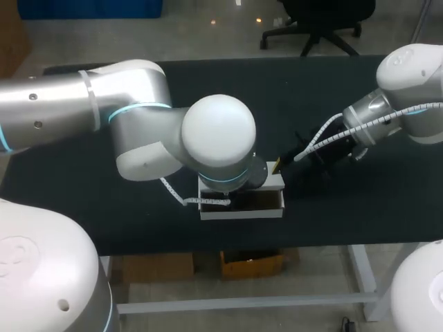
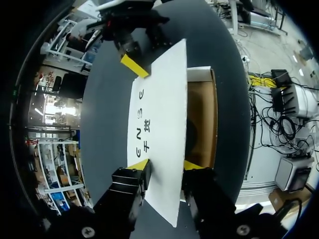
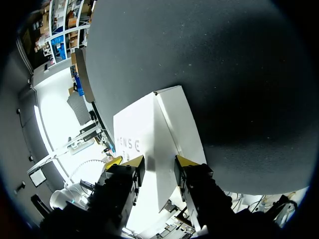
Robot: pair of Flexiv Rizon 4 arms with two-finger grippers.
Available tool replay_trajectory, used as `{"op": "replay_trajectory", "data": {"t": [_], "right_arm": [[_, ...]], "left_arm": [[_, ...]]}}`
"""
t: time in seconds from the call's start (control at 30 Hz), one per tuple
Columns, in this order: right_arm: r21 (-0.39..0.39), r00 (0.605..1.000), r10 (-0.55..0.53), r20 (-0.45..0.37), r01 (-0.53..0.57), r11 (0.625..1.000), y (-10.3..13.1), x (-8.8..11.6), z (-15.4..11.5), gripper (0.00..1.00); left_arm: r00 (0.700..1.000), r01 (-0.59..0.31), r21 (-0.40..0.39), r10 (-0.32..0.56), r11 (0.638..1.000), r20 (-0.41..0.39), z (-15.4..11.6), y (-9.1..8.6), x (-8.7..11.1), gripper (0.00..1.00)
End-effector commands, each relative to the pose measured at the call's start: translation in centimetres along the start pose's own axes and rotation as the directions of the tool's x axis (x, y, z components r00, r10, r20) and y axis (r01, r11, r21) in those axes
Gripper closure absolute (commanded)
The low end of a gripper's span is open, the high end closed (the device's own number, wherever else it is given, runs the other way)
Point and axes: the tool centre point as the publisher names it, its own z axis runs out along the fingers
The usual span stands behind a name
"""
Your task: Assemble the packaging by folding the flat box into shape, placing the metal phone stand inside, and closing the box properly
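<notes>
The box (image 1: 242,211) sat near the surface's (image 1: 346,90) front edge (open, brown inside). The left hand (image 2: 166,164) straddled its raised lid (image 2: 159,99). The right hand (image 3: 158,162) straddled the lid's other end, and I could not tell its grip.

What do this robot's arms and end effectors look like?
The left arm and right arm are thick rounded tubes, silver and glossy white, with thin teal rings at joints. White ribbed cables run along both. The left end effector and right end effector are black, with two blocky yellow-tipped fingers.
</notes>
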Motion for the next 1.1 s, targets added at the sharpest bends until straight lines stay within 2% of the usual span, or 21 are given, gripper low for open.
{"op": "replay_trajectory", "data": {"t": [0.03,0.2,0.47,0.83,1.1], "right_arm": [[0.004,1.000,-0.001,-0.004,0.001,1.000,0.08,-0.02,-0.01,0.64],[0.003,1.000,-0.001,-0.004,0.001,1.000,0.07,-0.02,-0.01,0.64],[0.001,1.000,-0.002,-0.003,0.002,1.000,-0.08,-0.06,-0.01,0.63],[-0.007,1.000,-0.002,-0.003,0.002,1.000,-0.40,-0.24,-0.30,0.63],[-0.011,1.000,-0.005,-0.003,0.005,1.000,-0.70,-0.29,-0.41,0.63]], "left_arm": [[1.000,0.000,0.002,0.000,1.000,0.020,-0.07,-0.05,0.53,0.65],[0.999,-0.006,0.011,0.006,1.000,0.039,-0.06,0.05,0.61,0.70],[0.998,-0.014,0.023,0.013,1.000,0.058,0.05,0.20,0.68,0.66],[0.997,-0.021,0.023,0.019,1.000,0.068,0.31,0.24,0.95,0.67],[0.996,-0.029,0.021,0.028,0.999,0.083,0.52,0.26,1.24,0.63]]}}
